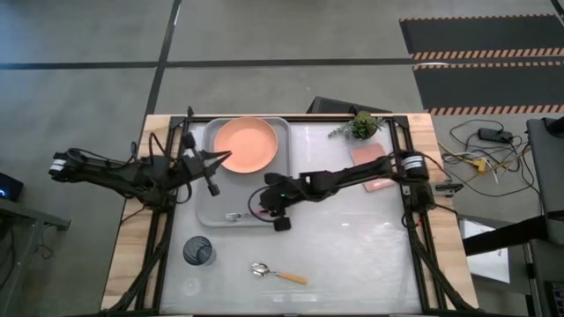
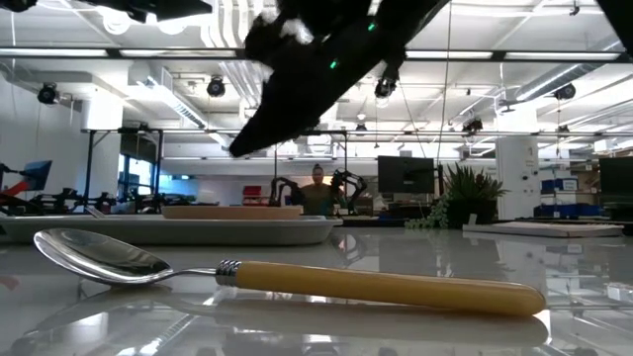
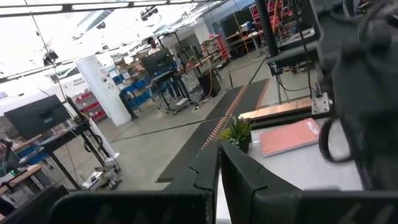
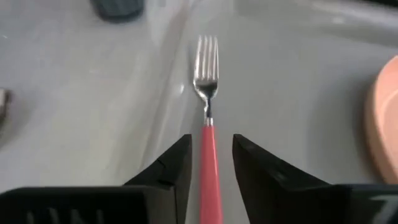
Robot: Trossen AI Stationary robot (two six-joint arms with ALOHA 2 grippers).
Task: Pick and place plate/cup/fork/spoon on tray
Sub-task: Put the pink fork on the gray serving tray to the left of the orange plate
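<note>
From above, you see the plate (image 1: 246, 143) in the tray (image 1: 204, 209), the fork (image 1: 234, 216) on the tray's near edge under the right gripper (image 1: 277, 214), and the cup (image 1: 198, 252) and spoon (image 1: 277, 274) on the surface (image 1: 352, 246). The left gripper (image 1: 212, 173) hovers beside the plate, jaws shut. Your right wrist view shows closing jaws straddling the fork's (image 4: 208, 134) handle.

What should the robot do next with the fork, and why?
Probably lift the right gripper away. The fork already lies flat on the tray, its pink handle sitting between closing jaws with gaps either side. The cup and spoon wait on the table.
</note>
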